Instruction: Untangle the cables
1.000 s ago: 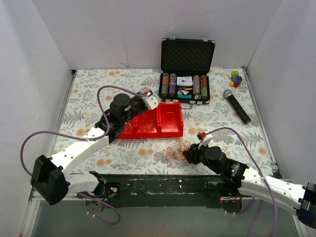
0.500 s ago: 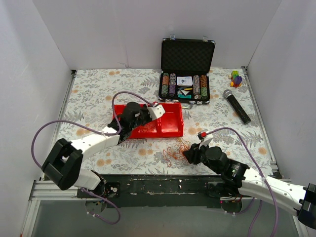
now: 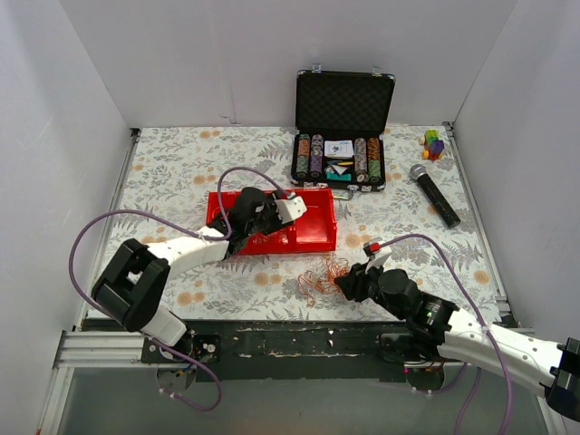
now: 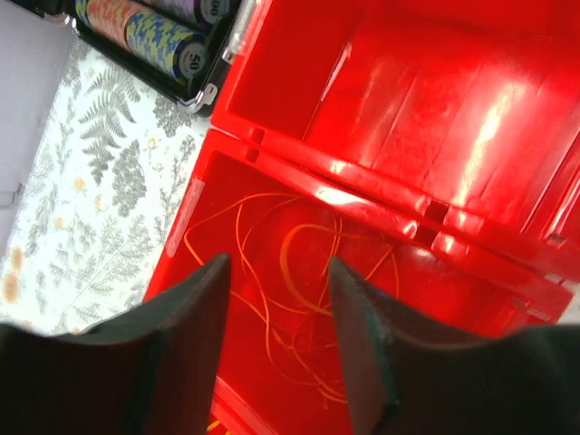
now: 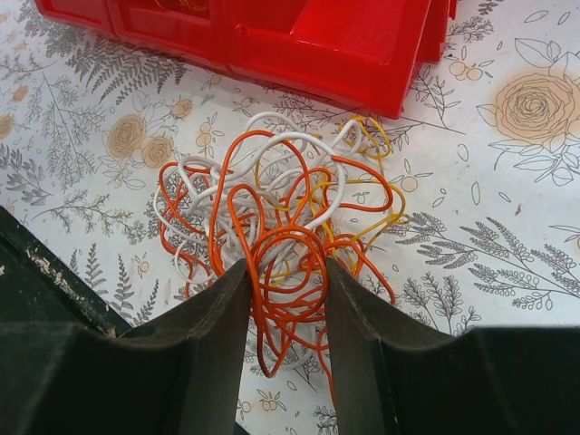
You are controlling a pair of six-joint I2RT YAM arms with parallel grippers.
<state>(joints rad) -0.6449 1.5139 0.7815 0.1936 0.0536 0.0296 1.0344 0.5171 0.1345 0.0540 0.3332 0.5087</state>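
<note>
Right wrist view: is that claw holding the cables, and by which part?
Orange loops at the near edge of the cables lie between the fingers of the right claw; whether they are pinched cannot be told. The left claw holds nothing.

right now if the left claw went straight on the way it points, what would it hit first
Most likely the loose orange wires lying in the red tray compartment ahead of the open left claw, then the tray floor. Depth is hard to judge from the wrist view.

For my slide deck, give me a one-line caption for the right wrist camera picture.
Right gripper straddling a tangle of orange, white and yellow cables on the table beside a red bin.
</note>
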